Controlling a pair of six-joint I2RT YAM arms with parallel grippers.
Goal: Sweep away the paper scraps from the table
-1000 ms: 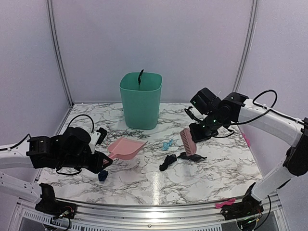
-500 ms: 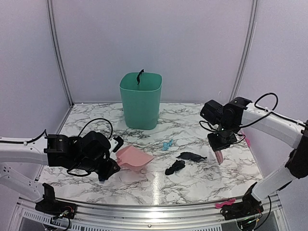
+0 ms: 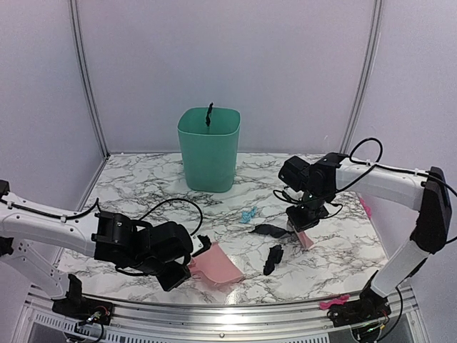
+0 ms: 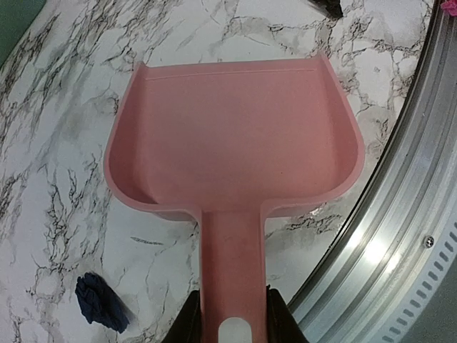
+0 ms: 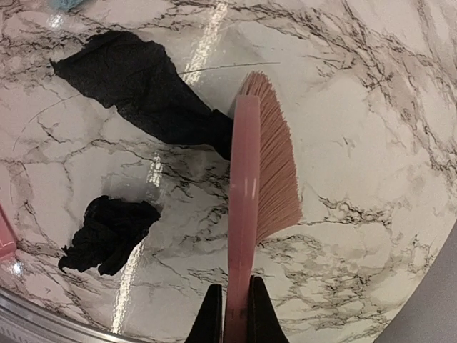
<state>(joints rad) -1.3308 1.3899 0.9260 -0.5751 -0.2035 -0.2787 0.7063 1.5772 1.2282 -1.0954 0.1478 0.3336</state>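
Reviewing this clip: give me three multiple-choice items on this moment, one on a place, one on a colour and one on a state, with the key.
1. Where does the navy scrap lie?
A) in the dustpan
B) on the table beside the dustpan's handle
C) in the bin

2. What colour is the brush in the right gripper?
A) green
B) pink
C) white

3. The dustpan in the left gripper is:
A) empty
B) full of scraps
C) upside down

Key:
1 B: the left wrist view shows it on the marble by the handle.
2 B: its back and bristles are pink.
3 A: its tray is bare.
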